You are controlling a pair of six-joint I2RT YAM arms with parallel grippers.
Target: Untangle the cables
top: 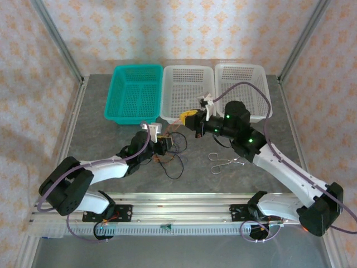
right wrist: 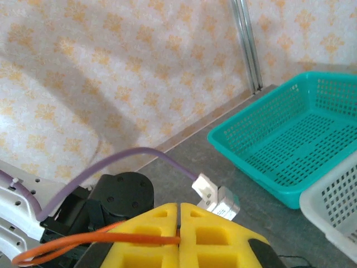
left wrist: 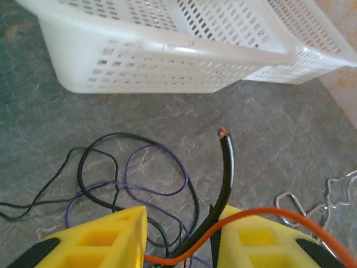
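Two arms are working at the cables (top: 174, 161) tangled on the tabletop (top: 95, 139).
The right gripper (right wrist: 178, 211) is holding its jaws pressed together on the orange cable (right wrist: 111, 238), up beside the middle white basket (top: 188, 92). The left gripper (left wrist: 181, 218) is sitting low with jaws spread, a thick black cable (left wrist: 227, 167) and the orange one running through the gap, the rest of the tangle lying just ahead.

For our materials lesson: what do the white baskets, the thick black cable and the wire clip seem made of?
White baskets: moulded plastic, semi-glossy, perforated walls. Thick black cable: likely rubbery insulation over copper; coppery tip. Wire clip: probably steel, shiny silver.
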